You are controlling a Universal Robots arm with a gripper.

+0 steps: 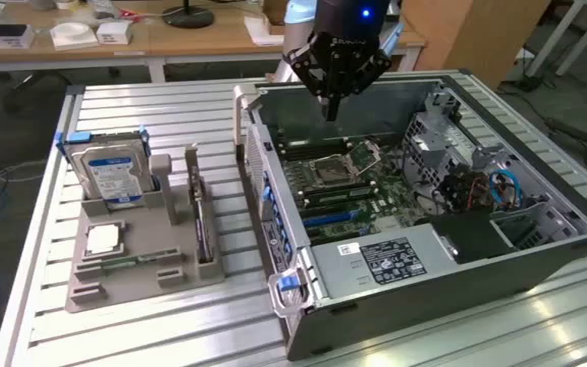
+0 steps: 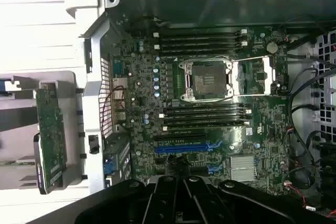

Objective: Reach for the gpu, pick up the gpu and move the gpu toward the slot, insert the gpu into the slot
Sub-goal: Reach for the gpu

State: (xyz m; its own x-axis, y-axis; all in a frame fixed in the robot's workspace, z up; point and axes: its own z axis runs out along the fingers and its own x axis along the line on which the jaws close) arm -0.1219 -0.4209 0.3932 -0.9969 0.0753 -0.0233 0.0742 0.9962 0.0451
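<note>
The gpu (image 1: 202,220), a thin flat card, stands on its edge in the grey plastic holder (image 1: 131,287), well apart from the gripper (image 1: 332,113). The gripper hangs over the open metal computer case (image 1: 426,298), above the green motherboard (image 1: 365,191). Its black fingers are pressed together and hold nothing.

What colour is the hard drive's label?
Blue and white; the hard drive's label shows best in the exterior view.
</note>
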